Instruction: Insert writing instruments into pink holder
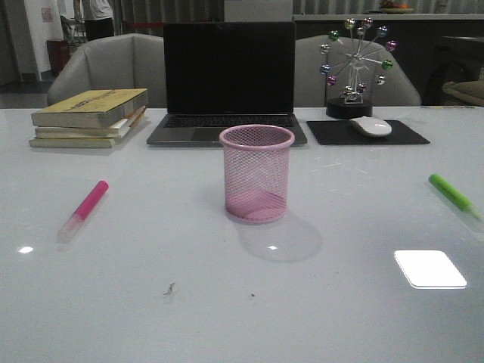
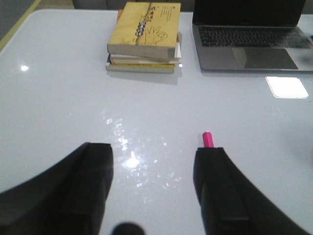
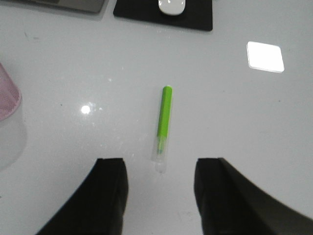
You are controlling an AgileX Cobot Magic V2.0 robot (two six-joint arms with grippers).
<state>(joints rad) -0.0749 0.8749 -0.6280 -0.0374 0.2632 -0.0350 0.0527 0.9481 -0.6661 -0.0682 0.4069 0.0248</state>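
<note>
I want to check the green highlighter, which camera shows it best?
The right wrist view: the green highlighter lies whole, clear cap visible. The front view shows it small at the table's right edge. The left wrist view misses it.

Pink holder [image 1: 256,174] upright mid-table; pink marker [image 1: 83,210] far left, green marker [image 1: 454,195] far right.

Overhead lighting is bouncing off the glossy white surface [image 1: 151,318]: a bright rectangular glare patch is blowing out at front right in the front view and showing up again in both wrist views, plus small pinpoint highlights. Room behind is sitting dim and slightly noisy. The pink holder [image 1: 256,173] is casting a soft shadow toward the camera. Left gripper [image 2: 155,196] and right gripper [image 3: 159,196] fingers are reading as dark, soft-edged, out-of-focus shapes. Wrist views are looking a bit grainy, with speckled reflections.
</note>
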